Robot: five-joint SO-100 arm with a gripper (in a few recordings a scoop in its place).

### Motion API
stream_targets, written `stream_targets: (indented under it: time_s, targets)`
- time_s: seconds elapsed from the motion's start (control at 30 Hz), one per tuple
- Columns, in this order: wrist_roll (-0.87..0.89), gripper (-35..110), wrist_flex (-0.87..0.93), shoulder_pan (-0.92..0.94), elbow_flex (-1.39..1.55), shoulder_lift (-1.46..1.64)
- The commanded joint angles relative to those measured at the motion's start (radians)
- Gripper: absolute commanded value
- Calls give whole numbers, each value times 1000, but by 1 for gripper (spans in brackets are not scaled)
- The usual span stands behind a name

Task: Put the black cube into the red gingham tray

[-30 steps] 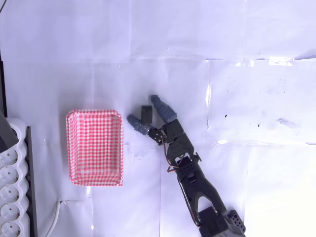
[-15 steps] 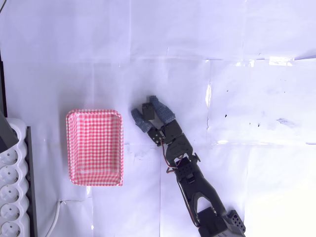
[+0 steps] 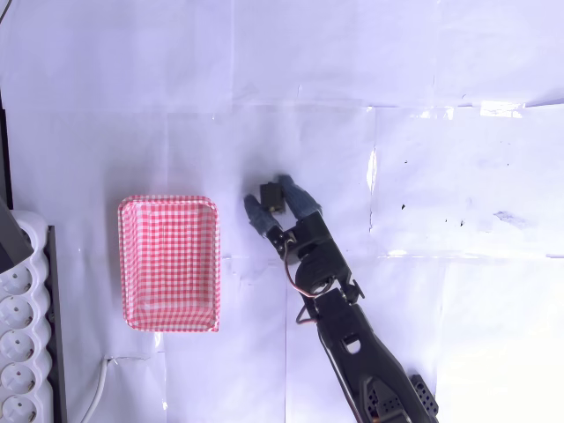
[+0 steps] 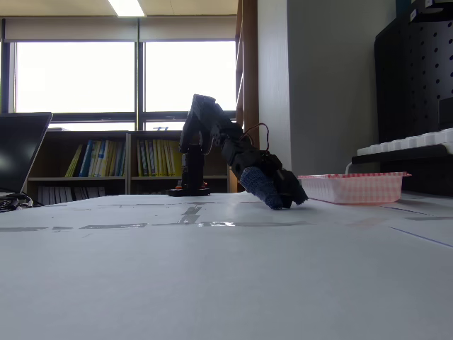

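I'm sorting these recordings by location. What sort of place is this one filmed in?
Probably an office or lab room. The fixed view shows bookshelves under wide windows, a ceiling strip light and a laptop; the arm works on a white paper-covered table.

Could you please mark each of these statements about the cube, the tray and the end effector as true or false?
1. The black cube sits between the fingers of the end effector. True.
2. The black cube already lies inside the red gingham tray. False: in the overhead view it is on the white table, to the right of the tray.
3. The red gingham tray holds nothing. True.
4. In the overhead view the arm reaches in from the top edge. False: it comes from the bottom edge.
5. In the fixed view the end effector is raised high above the table. False: it is down at the surface.
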Motion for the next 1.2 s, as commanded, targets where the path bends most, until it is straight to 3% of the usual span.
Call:
stream_targets:
  time_s: [0.0, 0.27, 0.57, 1.0, 1.17]
  targets:
    - [-126, 0, 546, -64, 488, -181]
    - [-222, 0, 845, -224, 997, -69]
    - [-273, 0, 999, -413, 1336, 253]
    - [-239, 1, 758, -440, 1397, 549]
    - [-207, 14, 733, -436, 1399, 607]
